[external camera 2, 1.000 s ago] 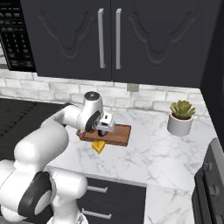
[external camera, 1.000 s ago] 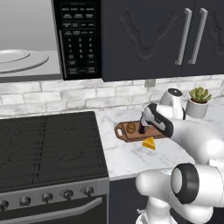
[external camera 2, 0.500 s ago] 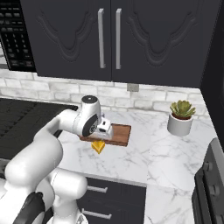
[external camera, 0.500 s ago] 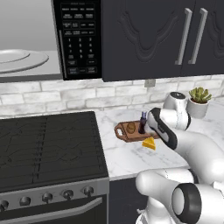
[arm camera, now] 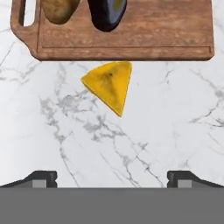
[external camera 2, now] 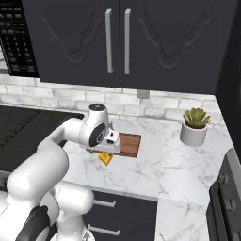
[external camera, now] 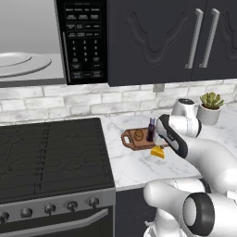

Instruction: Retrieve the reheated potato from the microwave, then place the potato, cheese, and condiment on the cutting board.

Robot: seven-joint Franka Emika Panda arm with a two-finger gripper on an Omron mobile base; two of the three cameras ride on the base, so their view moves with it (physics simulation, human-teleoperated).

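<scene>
Standing on the marble counter [external camera: 134,166] between the black stove [external camera: 51,157] on the left and a potted succulent [external camera 2: 195,126] on the right, the cutting board [arm camera: 175,39] lies close to the brick backsplash. Dark cabinets [external camera 2: 117,42] hang above it, and the microwave [external camera: 83,41] sits high over the stove with its grey interior and glass turntable [external camera: 23,62] in sight. The arm's white wrist hangs just over the near right part of the board and covers much of it in both base views.

The hand view cuts off the potato [arm camera: 59,9] and the condiment [arm camera: 107,12] at its top edge, so only their lower parts are seen; both rest on the board, the potato toward the handle end. In the left base view the bottle stands upright beside the potato.

The cheese [arm camera: 109,87] lies on bare marble just off the board's near edge, apart from it. The gripper [arm camera: 111,177] hovers above the counter with its jaws spread wide and nothing between them; the wedge lies ahead of the fingertips [arm camera: 41,177], roughly centred between them.
</scene>
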